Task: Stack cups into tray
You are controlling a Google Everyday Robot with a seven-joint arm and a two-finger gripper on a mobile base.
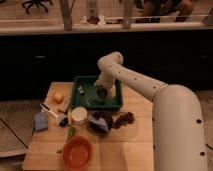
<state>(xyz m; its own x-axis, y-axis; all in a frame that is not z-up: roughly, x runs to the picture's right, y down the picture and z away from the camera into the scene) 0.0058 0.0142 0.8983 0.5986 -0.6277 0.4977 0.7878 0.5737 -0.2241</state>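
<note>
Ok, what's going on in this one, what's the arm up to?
The robot's arm reaches over the green tray at the back of the wooden table, with the gripper down inside it at a dark cup. A cream-white cup stands outside the tray, just in front of it, so the stacking isn't done. An orange bowl and a dark bowl sit nearer the front.
</note>
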